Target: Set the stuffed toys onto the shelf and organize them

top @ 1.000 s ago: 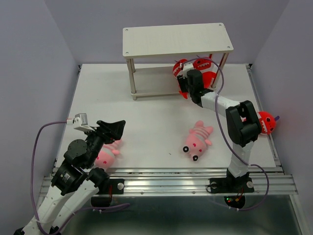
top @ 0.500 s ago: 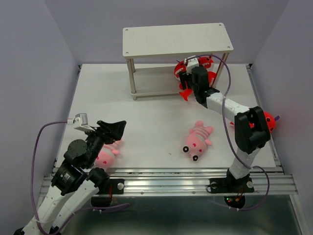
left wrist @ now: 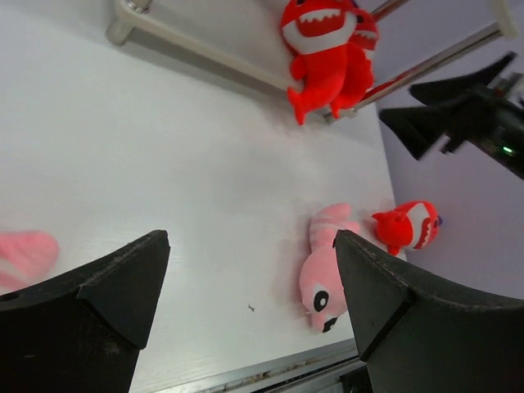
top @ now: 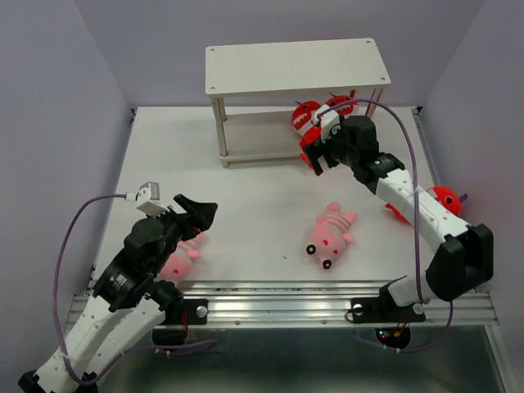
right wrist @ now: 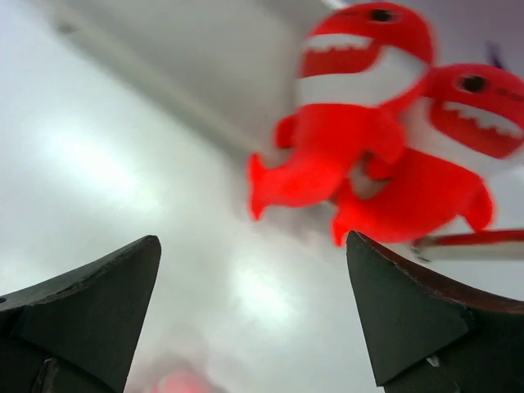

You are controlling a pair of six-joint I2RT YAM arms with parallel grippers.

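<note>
Now releasing: red toy [right wrist: 352, 131] sitting on shelf [top: 246, 75]

I am spreading my right gripper [top: 319, 155] wide, holding nothing, beside that toy, which is leaning on a second red toy [right wrist: 458, 147] at the lower board's [top: 254, 135] 3 o'clock end. A second ago my fingers were pressing it under the top board [top: 327, 70]. Waiting: a third red toy [top: 446, 201] at 3 o'clock, a pink toy [top: 332, 233] at 6, another pink toy [top: 180, 260] at 8 beneath my open, empty left gripper [top: 195, 214].

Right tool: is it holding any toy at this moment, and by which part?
Nothing is held. The right tool stands open, with the red monsters ahead of it, clear of both fingers.
</note>
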